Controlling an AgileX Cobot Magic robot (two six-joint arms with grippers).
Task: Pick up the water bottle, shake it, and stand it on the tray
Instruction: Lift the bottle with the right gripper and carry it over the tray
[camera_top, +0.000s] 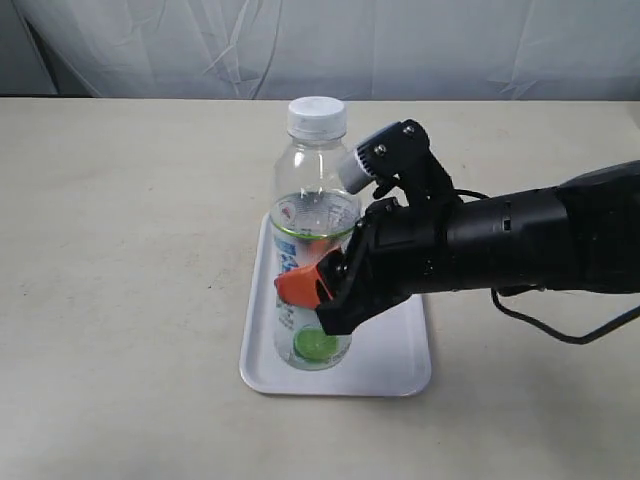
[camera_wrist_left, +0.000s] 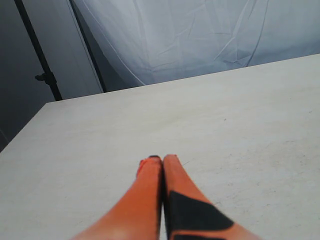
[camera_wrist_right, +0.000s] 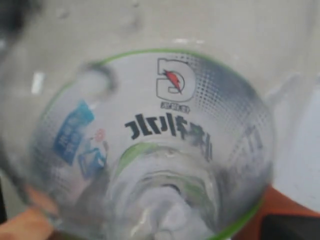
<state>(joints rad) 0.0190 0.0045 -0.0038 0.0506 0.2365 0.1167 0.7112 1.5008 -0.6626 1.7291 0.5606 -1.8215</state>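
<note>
Item: bottle, small, clear plastic, upright.
Position: over the left half of the tray; whether the base is touching the tray floor cannot be told.
Right hand: clamped on the bottle at label height, one orange pad pressed to the near side, the arm reaching in from the tray's right.
Reason for hold: a mid-body grip is judged to keep the bottle vertical so it can be stood on the tray without tipping; release is not yet made.
Left hand: clenched on nothing, fingertips pressed together over bare counter, tray not in its view; judged to be parked clear.
Cap: white, screwed on, above the grip.
Label: white, edged by a thin green line, dark lettering, small blue patches, a logo with a red mark.
Contents: a green disc is seen low through the wall; water level cannot be told.
Tray: white, rounded corners, low rim, flat on the counter.
</note>
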